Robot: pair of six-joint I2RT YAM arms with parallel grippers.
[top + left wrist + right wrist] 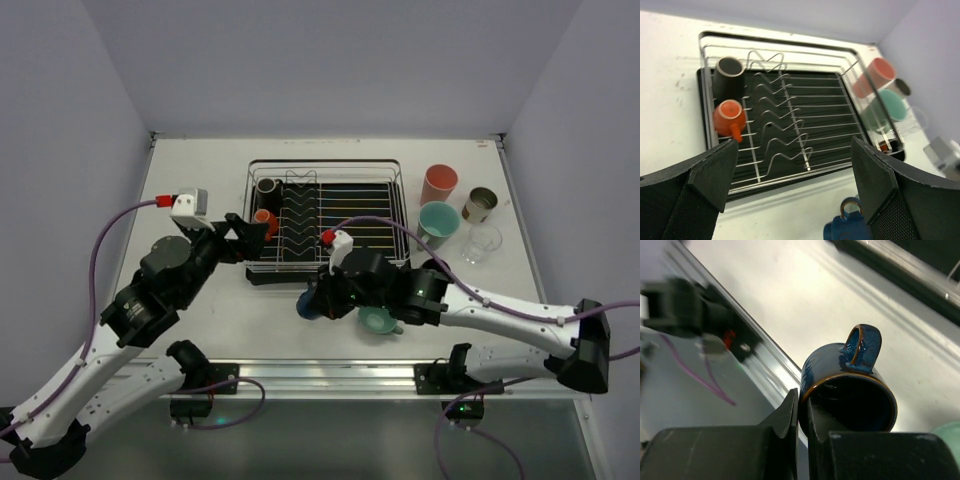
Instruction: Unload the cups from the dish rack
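The dish rack (330,165) holds a black cup (267,187) and an orange cup (264,219) at its left end; both also show in the left wrist view, the black cup (729,75) above the orange cup (729,116). My left gripper (243,238) is open and empty, just left of the rack near the orange cup. My right gripper (318,297) is shut on the rim of a dark blue mug (847,390), one finger inside and one outside, holding it in front of the rack. The blue mug (850,227) also shows in the left wrist view.
Right of the rack stand a pink tumbler (438,184), a mint-green cup (437,222), a shiny metal cup (480,204) and a clear glass (482,243). A mint-green mug (378,321) lies under my right arm. The table's metal front rail (330,372) is near.
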